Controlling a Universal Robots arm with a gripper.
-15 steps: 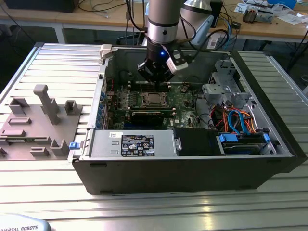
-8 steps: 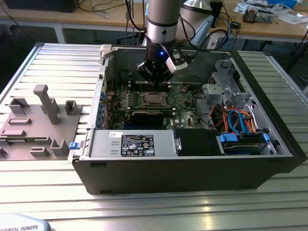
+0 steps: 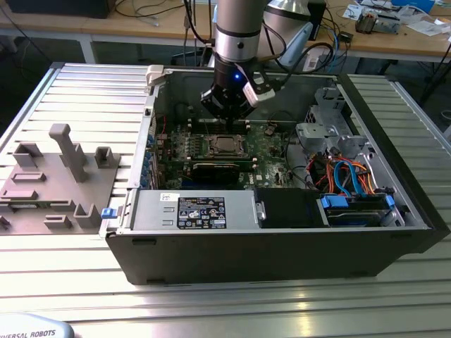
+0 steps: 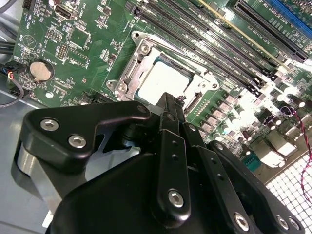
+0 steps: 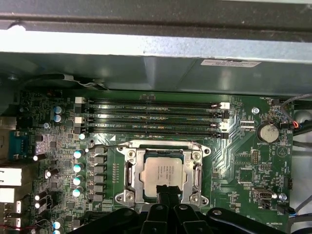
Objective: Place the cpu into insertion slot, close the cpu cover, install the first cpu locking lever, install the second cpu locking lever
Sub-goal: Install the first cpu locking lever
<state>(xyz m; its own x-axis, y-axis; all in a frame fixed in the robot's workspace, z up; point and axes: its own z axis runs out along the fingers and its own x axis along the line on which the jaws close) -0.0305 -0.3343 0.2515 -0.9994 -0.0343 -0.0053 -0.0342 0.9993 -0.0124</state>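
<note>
The cpu [image 5: 163, 170] lies flat in the insertion slot [image 5: 202, 150] on the green motherboard [image 5: 253, 165], silver top up. The silvery cpu cover [image 5: 132, 168] lies down around it, and the chip shows through its square window. A thin wire lever [image 5: 105, 146] runs along one side of the socket. My gripper [image 5: 165, 189] hangs just above the socket's edge, fingers together and empty. In the second wrist view its tip [image 4: 170, 100] reaches the rim beside the cpu [image 4: 163, 78]. In the exterior view the gripper [image 3: 229, 116] stands over the socket [image 3: 224, 144].
Long memory slots [image 5: 151, 117] run beside the socket. The open computer case [image 3: 394, 232] walls the board in, with a drive cage and cables [image 3: 352, 176] at the exterior view's right. A grey fixture [image 3: 63, 176] sits on the table at the exterior view's left.
</note>
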